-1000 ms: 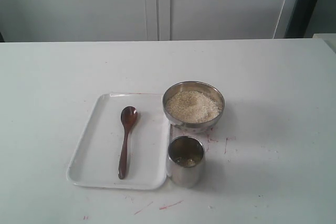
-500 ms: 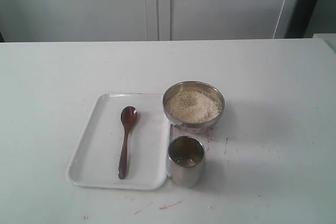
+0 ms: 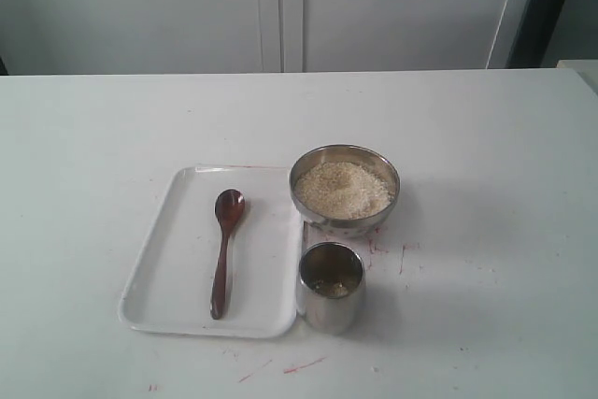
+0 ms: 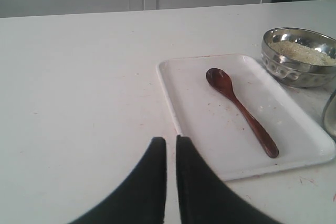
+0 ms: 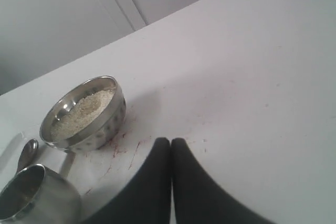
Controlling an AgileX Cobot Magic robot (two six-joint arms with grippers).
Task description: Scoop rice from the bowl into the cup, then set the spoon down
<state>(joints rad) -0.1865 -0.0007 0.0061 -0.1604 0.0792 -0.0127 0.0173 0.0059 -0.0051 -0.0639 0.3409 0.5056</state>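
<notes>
The dark wooden spoon (image 3: 222, 254) lies flat on a white tray (image 3: 168, 259), head toward the back. To the tray's right stands the steel bowl (image 3: 348, 224) heaped with rice (image 3: 342, 189). The steel cup (image 3: 330, 304) stands just in front of the bowl, with a few grains at its bottom. Neither gripper shows in the exterior view. My left gripper (image 4: 171, 139) hovers off the tray's (image 4: 199, 119) near corner, away from the spoon (image 4: 241, 111), shut to a thin slit and holding nothing. To the bowl's (image 5: 100, 127) right my right gripper (image 5: 170, 140) is shut and empty, over bare table.
The white table (image 3: 486, 137) has faint red marks around the cup and bowl. A pale cabinet wall (image 3: 280, 7) runs behind the table's far edge. The bowl and cup stand close against the tray's right edge.
</notes>
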